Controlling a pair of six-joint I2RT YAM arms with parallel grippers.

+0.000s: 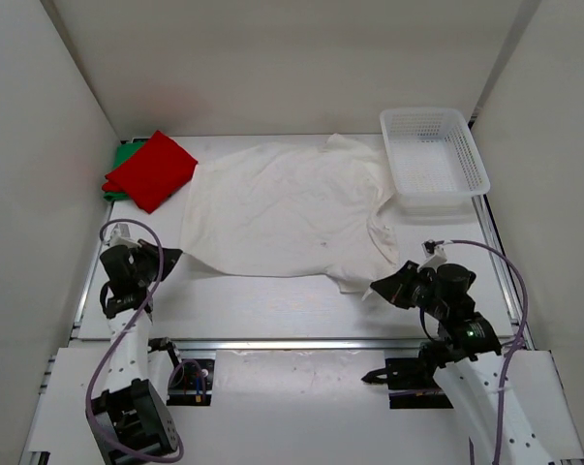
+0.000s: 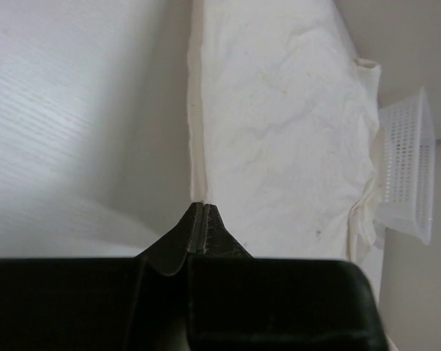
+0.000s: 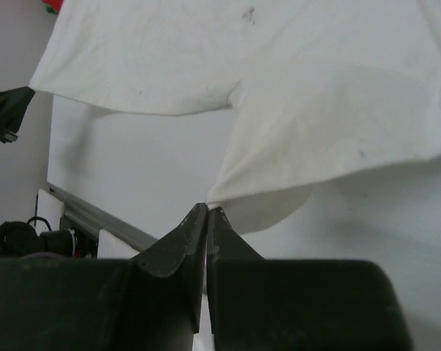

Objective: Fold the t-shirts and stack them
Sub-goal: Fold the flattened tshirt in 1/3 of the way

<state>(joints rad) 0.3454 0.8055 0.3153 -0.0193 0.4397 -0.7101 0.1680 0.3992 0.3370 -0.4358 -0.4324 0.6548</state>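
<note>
The white t-shirt (image 1: pixel 282 208) lies spread across the middle of the table. My left gripper (image 1: pixel 172 256) is shut on its near left hem corner; in the left wrist view the shirt (image 2: pixel 279 124) runs away from the closed gripper (image 2: pixel 199 205). My right gripper (image 1: pixel 377 289) is shut on the near right sleeve tip; in the right wrist view the sleeve (image 3: pixel 330 124) rises from the closed gripper (image 3: pixel 208 209), lifted a little off the table. The red t-shirt (image 1: pixel 152 169) lies folded at the far left on top of the green t-shirt (image 1: pixel 123 158).
A white plastic mesh basket (image 1: pixel 433 160) stands at the far right, touching the shirt's far sleeve; it also shows in the left wrist view (image 2: pixel 408 175). White walls close in the table on three sides. A metal rail (image 1: pixel 301 343) runs along the near edge.
</note>
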